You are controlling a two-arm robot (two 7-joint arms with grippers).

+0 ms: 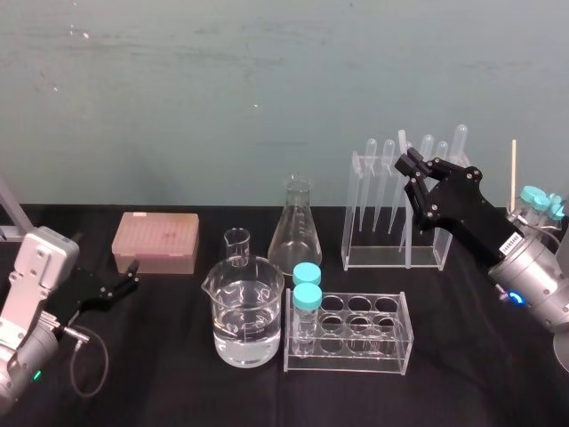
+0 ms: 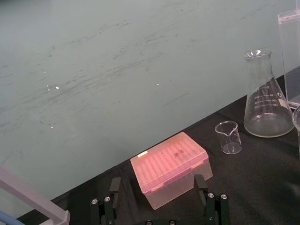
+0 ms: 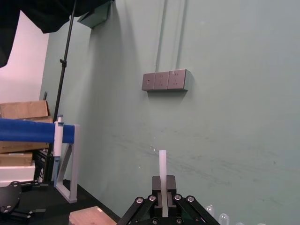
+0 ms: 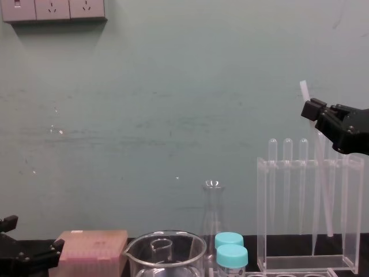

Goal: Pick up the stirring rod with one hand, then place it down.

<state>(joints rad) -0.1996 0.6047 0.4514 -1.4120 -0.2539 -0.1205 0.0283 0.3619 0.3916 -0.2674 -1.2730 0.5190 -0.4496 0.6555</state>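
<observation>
Since the right gripper (image 4: 313,109) is clamped on the rod (image 3: 162,161) near its upper end, most of the rod hangs below the fingers. Its long axis is close to upright and slightly tilted. The lower end is down at the rack (image 4: 262,219) and looks to be off the table (image 1: 178,374). Placing it likely means lowering along that axis, or tipping it flat. The left gripper (image 2: 158,182) is parked well away by the pink box (image 2: 171,164), fingers spread. The flask (image 2: 267,98) scale and the arm's white sticker (image 1: 510,242) are too small to read.
</observation>
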